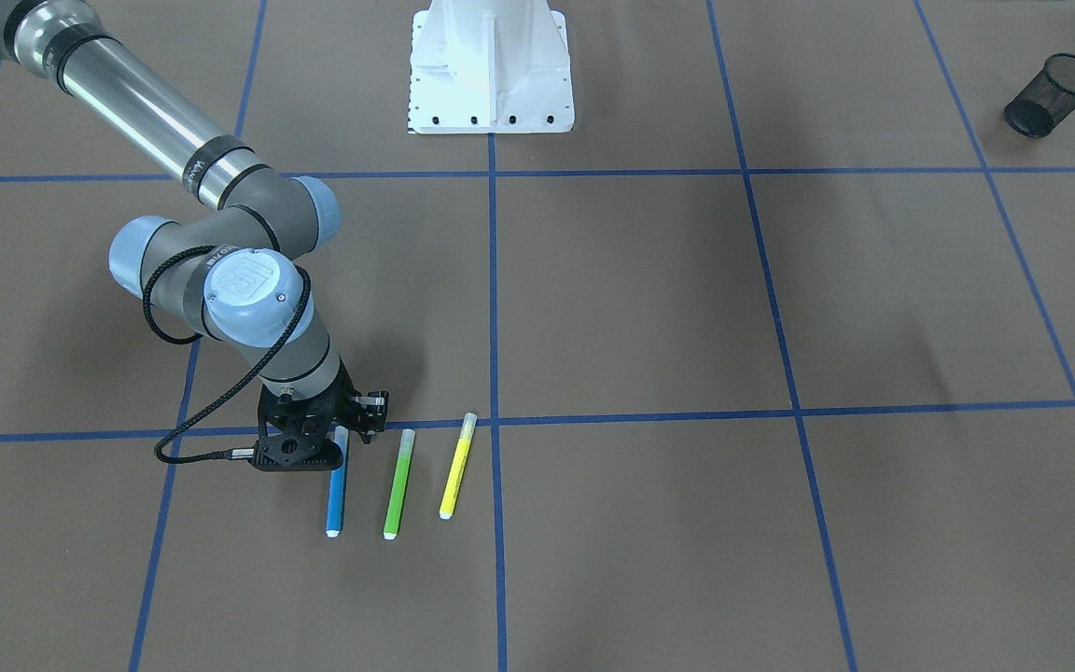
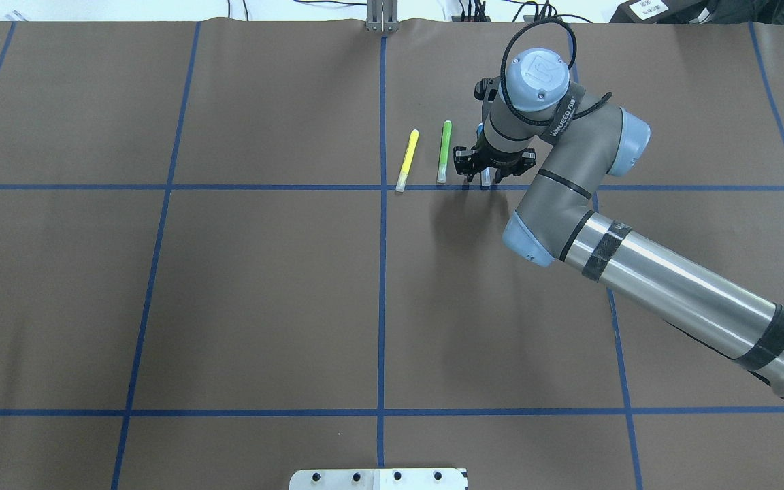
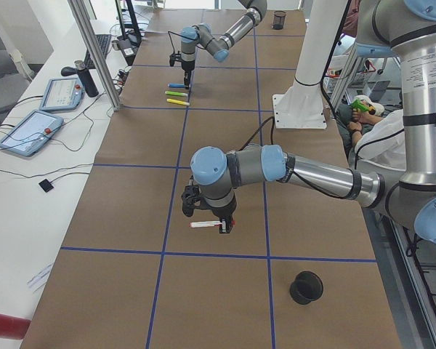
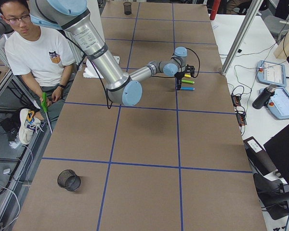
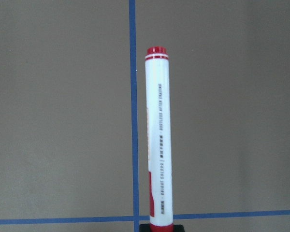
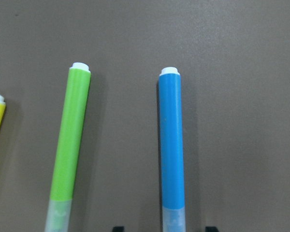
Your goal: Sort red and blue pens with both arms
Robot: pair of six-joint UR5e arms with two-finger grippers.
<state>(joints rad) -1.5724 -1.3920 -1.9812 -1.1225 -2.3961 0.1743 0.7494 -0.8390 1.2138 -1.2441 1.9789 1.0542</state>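
Note:
The blue pen [image 1: 337, 495] lies flat on the brown table, clear cap end toward the robot. My right gripper [image 1: 343, 435] stands over that cap end, open. In the right wrist view the blue pen [image 6: 171, 145] runs up the middle, with a dark fingertip [image 6: 118, 228] on either side of it. The red pen [image 5: 158, 140], a white barrel with red ends, juts forward from my left gripper [image 5: 160, 227], which is shut on its near end. The exterior left view shows the red pen [image 3: 203, 224] held level well above the table by the left gripper [image 3: 221, 226].
A green marker [image 1: 398, 485] and a yellow marker [image 1: 456, 467] lie parallel beside the blue pen. A black mesh cup [image 1: 1053, 95] stands upright on the robot's left side, another mesh cup [image 4: 69, 180] on its right. The white robot base [image 1: 491, 65] is mid-table. A person [image 4: 38, 53] sits alongside.

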